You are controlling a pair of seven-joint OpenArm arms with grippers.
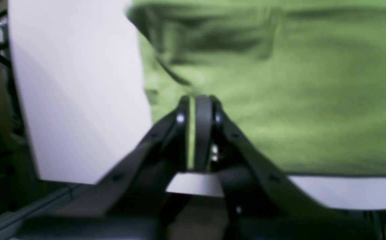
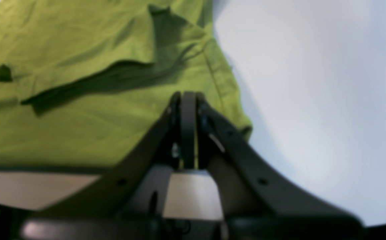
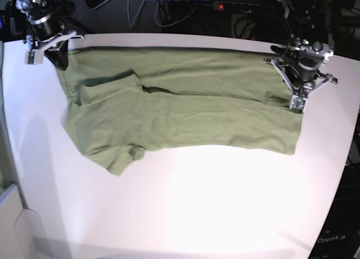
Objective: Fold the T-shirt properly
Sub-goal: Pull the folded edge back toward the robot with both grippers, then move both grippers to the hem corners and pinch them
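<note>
While hovering over the T-shirt (image 3: 185,110) at both ends, risks several faults. Finds the T-shirt spread lengthwise on the white table (image 3: 197,214), far long edge already laid over toward the middle, one sleeve sticking out at the near side of the sleeve end, the other sleeve doubled onto the chest.

Left hand (image 1: 196,100): closed and empty above the T-shirt's hem-end edge, with only a thin green sliver showing between the jaws. Right hand (image 2: 187,96): closed and empty above the far corner of the T-shirt's sleeve end, again with a mere thread of green in the gap. Looks like no bite on either side, though blurred in the wrist views.

Likely troubles, judged from this:
- Slipping out of one hand on lifting, if too little cloth is in the grip; would drop that end and skew the fold.
- Catching a single layer only, so that the doubled far edge peels open instead of travelling whole.
- Pulling unevenly, if the two grips sit at different depths across the T-shirt; would drag the body askew and leave a slanted crease.
- Trapping the deep wrinkle beside the doubled sleeve inside the next fold.
- Leaving the near sleeve poking out past the T-shirt's edge.
- Tugging too hard lengthwise and sliding the whole T-shirt toward one end.
</note>
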